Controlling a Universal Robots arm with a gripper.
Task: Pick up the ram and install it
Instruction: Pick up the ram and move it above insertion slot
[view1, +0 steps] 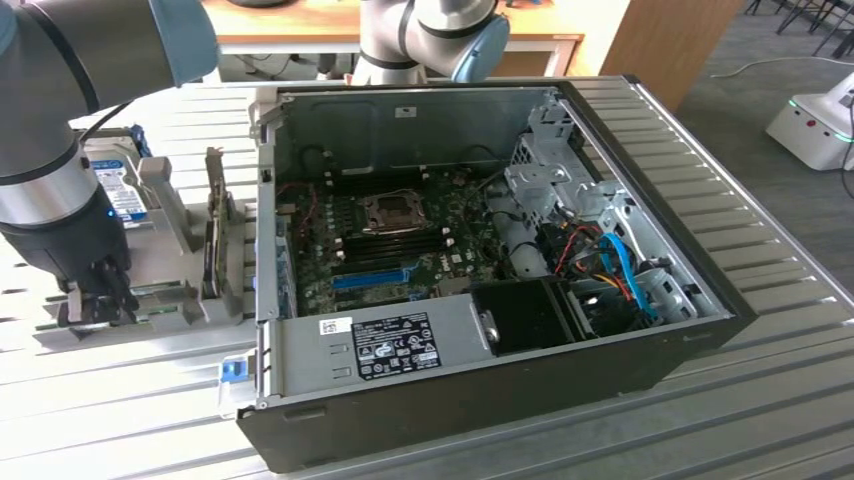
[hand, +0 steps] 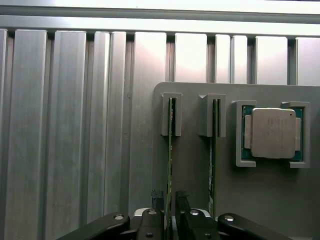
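Note:
The ram (hand: 170, 150) is a thin green stick standing on edge in a slotted holder on a grey tray (hand: 260, 200). My gripper (hand: 169, 202) is down over its middle, with one black fingertip (hand: 158, 200) on each side. The jaws are narrow and close to the stick, with a slight gap still showing. In the exterior view the gripper (view1: 94, 300) hangs low over the tray (view1: 174, 325), at the exterior view's left of the open computer case (view1: 481, 400). The motherboard (view1: 400, 240) lies inside the case with its black memory slots (view1: 400, 232).
A second green stick (hand: 212, 150) stands in the neighbouring holder. A silver processor (hand: 272, 132) sits in a frame beside it. On the tray a hard drive (view1: 120, 190) and a card (view1: 214, 230) stand upright. The case walls and a drive cage (view1: 554, 170) surround the motherboard.

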